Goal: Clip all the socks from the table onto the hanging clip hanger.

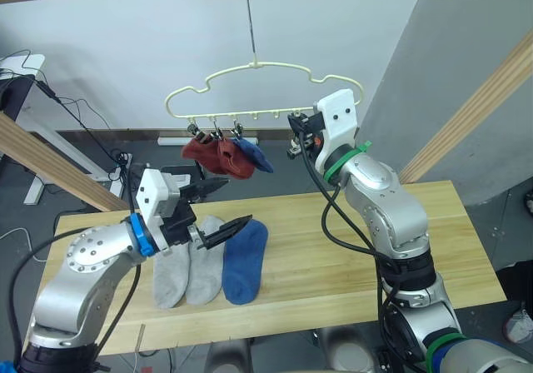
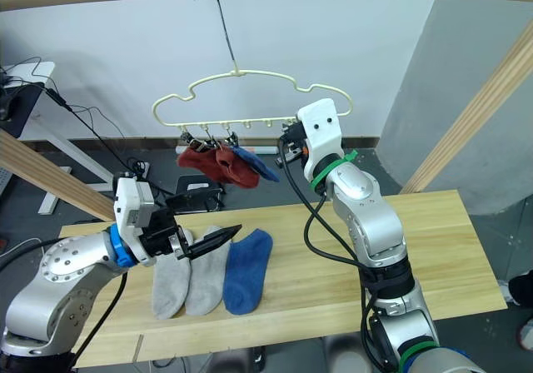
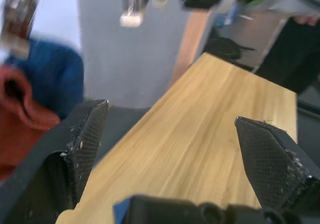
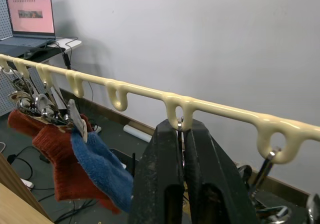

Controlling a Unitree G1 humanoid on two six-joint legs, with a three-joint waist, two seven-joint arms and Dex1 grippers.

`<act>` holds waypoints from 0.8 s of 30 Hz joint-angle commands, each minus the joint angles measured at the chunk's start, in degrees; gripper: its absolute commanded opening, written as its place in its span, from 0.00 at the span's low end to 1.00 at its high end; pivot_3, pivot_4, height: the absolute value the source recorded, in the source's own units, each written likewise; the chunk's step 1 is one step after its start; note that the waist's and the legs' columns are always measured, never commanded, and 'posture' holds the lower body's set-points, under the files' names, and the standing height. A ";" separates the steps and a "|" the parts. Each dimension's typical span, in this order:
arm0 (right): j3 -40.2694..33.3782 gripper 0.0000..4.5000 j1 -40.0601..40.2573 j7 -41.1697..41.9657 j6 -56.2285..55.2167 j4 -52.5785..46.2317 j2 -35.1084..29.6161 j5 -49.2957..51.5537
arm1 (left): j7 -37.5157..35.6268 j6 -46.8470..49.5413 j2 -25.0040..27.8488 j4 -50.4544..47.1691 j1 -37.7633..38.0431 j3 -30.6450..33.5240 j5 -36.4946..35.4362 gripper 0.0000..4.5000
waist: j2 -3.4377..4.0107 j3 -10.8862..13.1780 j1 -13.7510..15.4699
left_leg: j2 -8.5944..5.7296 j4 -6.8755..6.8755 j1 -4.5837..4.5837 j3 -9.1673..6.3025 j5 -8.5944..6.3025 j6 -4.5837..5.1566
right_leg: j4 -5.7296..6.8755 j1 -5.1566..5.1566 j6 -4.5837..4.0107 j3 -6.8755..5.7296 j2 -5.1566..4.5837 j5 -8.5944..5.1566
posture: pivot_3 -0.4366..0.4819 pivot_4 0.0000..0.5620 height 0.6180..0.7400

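Three socks point(image 1: 211, 261) beside open left jaws point(image 1: 218, 209)

arms: silver metal shells, black cables
wrists: white housings; L blue band, R green band
pincer fingers point(image 3: 82, 149): black, textured

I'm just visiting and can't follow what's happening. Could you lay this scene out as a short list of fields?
On the hanger: two rust-red socks and one blue sock, clipped to the clip hanger
On the table: two grey socks, another blue sock
Left gripper: open, empty, above the table socks
Right gripper: shut on a clip, at the hanger's bar
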 commanded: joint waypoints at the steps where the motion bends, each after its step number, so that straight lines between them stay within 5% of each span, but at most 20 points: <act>1: -0.49 0.00 -0.99 0.21 -1.15 -1.66 0.21 0.28 | 5.34 3.30 -1.46 -4.34 1.83 -1.01 1.24 1.00 | 0.00 0.00 -0.08 | 0.01 0.00 0.00 -0.02 0.00 0.00 | 0.00 0.00 0.00 0.00 0.00 0.00 | 0.29 0.53 0.98; 5: -0.37 0.00 -0.99 0.33 -1.07 -1.79 0.22 0.35 | 11.28 6.87 -4.92 -5.38 4.67 -2.72 2.03 1.00 | 0.01 0.01 -0.42 | 0.00 0.00 0.00 -0.06 0.00 0.00 | 0.01 0.00 0.00 -0.02 -0.01 0.00 | 0.29 0.53 0.98; 14: 0.01 0.00 -1.23 0.48 -0.73 -1.88 0.50 0.43 | 25.89 2.56 -18.83 5.80 8.64 -12.90 16.99 1.00 | 0.00 0.02 -0.59 | -0.05 0.00 0.01 -0.04 -0.01 0.01 | 0.02 0.02 0.00 -0.01 -0.04 0.00 | 0.26 0.54 0.98; 24: 0.46 0.00 -0.98 0.91 0.21 -2.72 0.23 0.34 | 25.51 -1.96 -21.48 18.40 5.52 -15.53 22.94 1.00 | 0.00 0.02 -0.77 | -0.06 0.00 0.01 0.00 -0.01 0.01 | 0.00 0.02 0.00 0.00 -0.03 0.00 | 0.24 0.55 0.98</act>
